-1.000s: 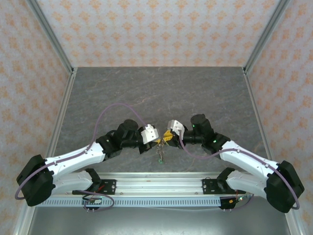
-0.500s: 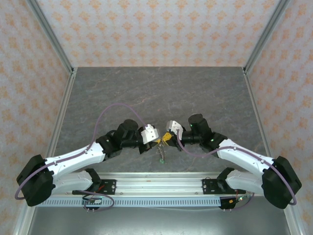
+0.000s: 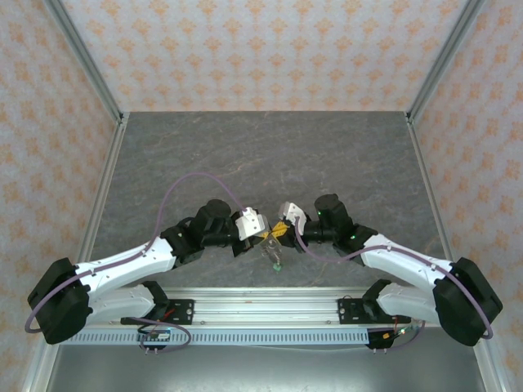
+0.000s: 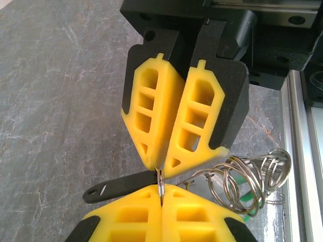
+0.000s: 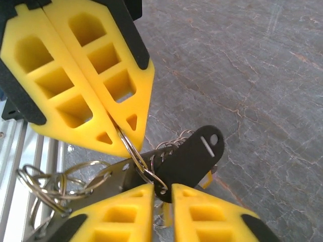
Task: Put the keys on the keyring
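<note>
Keyring (image 5: 132, 151) position: hanging between the two tools, over the near middle of the desk (image 3: 245, 155). Being pinched edge-on by the left tool (image 4: 161, 191), fingers pressed together on the thin wire. Passing through the hole of a dark key (image 5: 194, 156) right at the pinch. Carrying a bunch of thin metal links (image 4: 247, 179) off to one side, a green key (image 4: 246, 201) showing among them. Facing the left tool tip to tip: the right tool (image 5: 162, 189), fingers standing slightly apart, the dark key's lower edge lying at the gap. Not showing whether gripping the dark key or merely touching it.
</note>
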Robot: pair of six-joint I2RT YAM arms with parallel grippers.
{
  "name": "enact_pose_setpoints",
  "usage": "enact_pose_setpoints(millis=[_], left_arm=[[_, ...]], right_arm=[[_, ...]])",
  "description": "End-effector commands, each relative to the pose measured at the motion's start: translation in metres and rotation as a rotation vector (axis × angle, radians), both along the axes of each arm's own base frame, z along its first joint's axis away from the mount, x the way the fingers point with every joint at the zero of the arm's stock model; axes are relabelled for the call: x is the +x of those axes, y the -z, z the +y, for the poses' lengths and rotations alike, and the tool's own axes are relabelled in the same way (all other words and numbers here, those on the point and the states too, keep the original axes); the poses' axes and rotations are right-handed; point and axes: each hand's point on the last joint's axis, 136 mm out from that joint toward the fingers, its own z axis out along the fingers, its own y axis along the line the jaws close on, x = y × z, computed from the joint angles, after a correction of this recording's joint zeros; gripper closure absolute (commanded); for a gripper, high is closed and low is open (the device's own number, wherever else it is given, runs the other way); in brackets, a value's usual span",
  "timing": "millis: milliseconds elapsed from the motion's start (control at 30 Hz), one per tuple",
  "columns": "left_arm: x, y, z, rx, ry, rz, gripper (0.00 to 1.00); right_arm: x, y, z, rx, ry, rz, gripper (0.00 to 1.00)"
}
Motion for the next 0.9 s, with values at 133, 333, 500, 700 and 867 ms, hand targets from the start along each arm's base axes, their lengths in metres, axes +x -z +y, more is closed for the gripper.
enact_pose_setpoints(millis=[133, 333, 500, 700, 867], left_arm=[[0.001, -0.015, -0.006, -0.05, 0.012, -0.022, 1.0], [-0.002, -0.015, -0.007, -0.049, 0.025, -0.015, 1.0], [-0.003, -0.014, -0.007, -0.042, 0.033, -0.01, 1.0], [-0.004, -0.014, -0.008, -0.047, 0.04, -0.004, 1.0], [-0.003, -0.015, -0.007, -0.044, 0.03, -0.011, 1.0]], right_arm=[[-0.005, -0.03, 0.006, 0.073, -0.053, -0.058, 0.78], [-0.006, -0.035, 0.009, 0.081, -0.08, -0.075, 0.77], [-0.005, -0.037, 0.013, 0.091, -0.094, -0.079, 0.78], [-0.001, -0.034, 0.015, 0.077, -0.096, -0.084, 0.81], [-0.003, -0.029, 0.016, 0.058, -0.113, -0.066, 0.92]])
